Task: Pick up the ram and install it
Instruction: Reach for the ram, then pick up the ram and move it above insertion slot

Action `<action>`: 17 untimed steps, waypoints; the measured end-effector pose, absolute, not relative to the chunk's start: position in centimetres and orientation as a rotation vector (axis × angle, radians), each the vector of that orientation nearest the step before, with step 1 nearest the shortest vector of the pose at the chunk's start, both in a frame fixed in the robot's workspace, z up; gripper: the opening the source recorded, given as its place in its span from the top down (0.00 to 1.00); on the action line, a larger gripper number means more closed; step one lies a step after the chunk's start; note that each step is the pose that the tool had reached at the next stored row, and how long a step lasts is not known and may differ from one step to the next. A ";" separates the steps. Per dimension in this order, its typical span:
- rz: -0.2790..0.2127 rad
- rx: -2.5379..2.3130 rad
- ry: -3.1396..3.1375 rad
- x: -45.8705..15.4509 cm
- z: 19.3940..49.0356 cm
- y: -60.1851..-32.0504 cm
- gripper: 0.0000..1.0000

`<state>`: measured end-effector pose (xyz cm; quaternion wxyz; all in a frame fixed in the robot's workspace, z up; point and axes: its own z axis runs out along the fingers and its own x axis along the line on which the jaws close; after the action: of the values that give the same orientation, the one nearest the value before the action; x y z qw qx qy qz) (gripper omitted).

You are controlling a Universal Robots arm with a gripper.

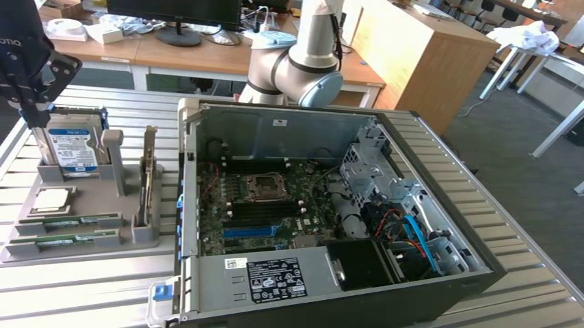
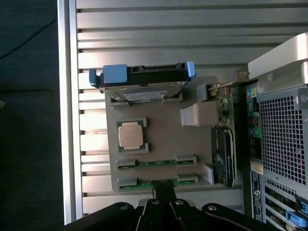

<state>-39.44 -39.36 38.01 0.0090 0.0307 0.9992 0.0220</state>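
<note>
Wrist view shows us the gripper [image 2: 163, 188] clenched shut on nothing, its tips lined up with the middle of the ram [image 2: 144, 182] but not touching it. The ram stands on its long side in its slot along the edge of the grey tray [image 2: 163, 139] farthest from the hard drive [image 2: 144, 89]. In the exterior view we see a second stick [image 1: 68, 222] just beside it, one slot further in.

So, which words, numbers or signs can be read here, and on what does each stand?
"OTIQ": white letters, cut off at the picture's edge, on the gripper.
On the hard drive, the label is too blurred to read.
On the power supply, the white label's print is too small to read.
The small sticker on the case's inner wall is too small to read.
</note>
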 end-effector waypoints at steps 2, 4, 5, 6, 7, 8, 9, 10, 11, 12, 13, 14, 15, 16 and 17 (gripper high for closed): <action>0.069 0.096 3.121 -39.4 38.0 -39.4 0.90; 0.069 0.096 3.121 -39.4 38.0 -39.4 0.90; 0.069 0.096 3.121 -39.4 38.0 -39.4 0.90; 0.069 0.096 3.121 -39.4 38.0 -39.4 0.90; 0.069 0.096 3.121 -39.4 38.0 -39.4 0.90; 0.069 0.096 3.121 -39.4 38.0 -39.4 0.90; 0.069 0.096 3.121 -39.4 38.0 -39.4 0.90; 0.069 0.096 3.121 -39.4 38.0 -39.4 0.90; 0.069 0.096 3.121 -39.4 38.0 -39.4 0.90; 0.069 0.096 3.121 -39.4 38.0 -39.4 0.90; 0.069 0.096 3.121 -39.4 38.0 -39.4 0.90; 0.069 0.095 3.121 -39.4 38.0 -39.4 0.90; 0.069 0.087 3.122 -39.4 38.0 -39.4 0.90; 0.069 0.070 3.123 -39.5 38.0 -39.4 0.90; 0.069 0.049 3.123 -39.5 38.0 -39.4 0.90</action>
<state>-39.45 -39.36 38.02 0.0086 0.0157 0.9996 0.0221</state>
